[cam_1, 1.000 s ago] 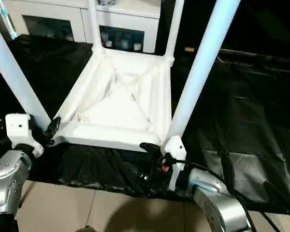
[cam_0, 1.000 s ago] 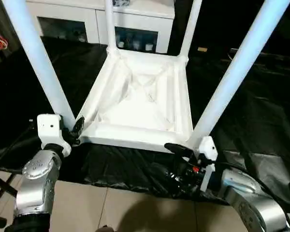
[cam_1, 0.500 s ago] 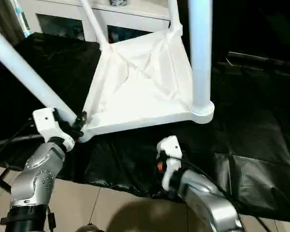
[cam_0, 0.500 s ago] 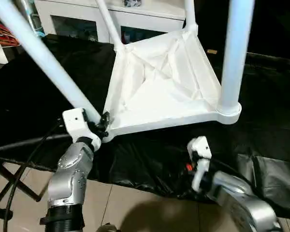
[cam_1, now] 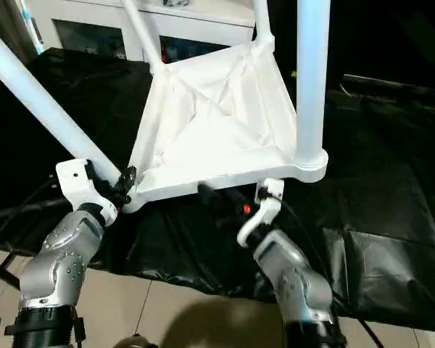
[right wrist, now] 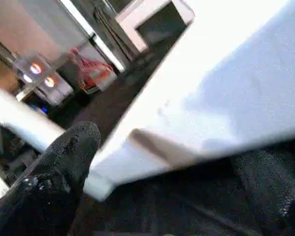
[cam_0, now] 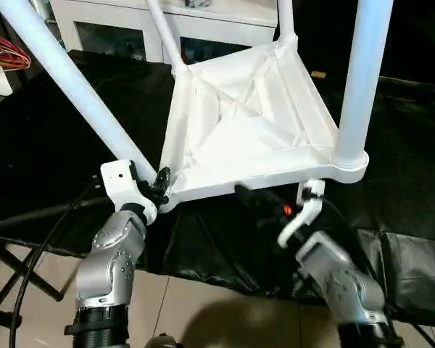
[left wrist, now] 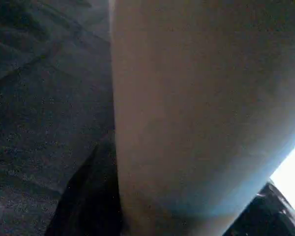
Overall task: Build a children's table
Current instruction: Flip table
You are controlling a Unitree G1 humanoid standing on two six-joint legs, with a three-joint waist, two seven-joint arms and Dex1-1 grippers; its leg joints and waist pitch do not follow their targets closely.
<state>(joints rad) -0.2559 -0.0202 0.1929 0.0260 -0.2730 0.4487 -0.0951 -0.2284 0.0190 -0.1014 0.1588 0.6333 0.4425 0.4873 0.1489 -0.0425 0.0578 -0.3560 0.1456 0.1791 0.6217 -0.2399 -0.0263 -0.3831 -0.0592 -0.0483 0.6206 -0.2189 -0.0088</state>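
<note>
The children's table [cam_0: 239, 138] lies upside down on the black sheet, white, ribbed underside up, with its legs standing up. My left gripper [cam_0: 158, 185] is shut on the near-left leg [cam_0: 72, 80] just above its corner socket; that leg [left wrist: 187, 108] sits close between the fingers in the left wrist view. My right gripper [cam_0: 257, 199] is open at the top's near rim [right wrist: 226, 98], left of the near-right leg [cam_0: 359, 80]. One black finger [right wrist: 64, 167] lies on each side of that rim.
A white cabinet with glass doors [cam_0: 145, 29] stands behind the table. The black sheet [cam_0: 58, 145] covers the work table around it, with pale floor tiles [cam_0: 203, 312] nearest me. Black cables and a stand [cam_0: 14, 261] lie at the near left, and red wire hangers [cam_0: 3, 54] at the far left.
The table top has turned, its near-right corner swinging away to the right. My right gripper left that corner, dropped back, then rose to the near rim. The left gripper kept its hold.
</note>
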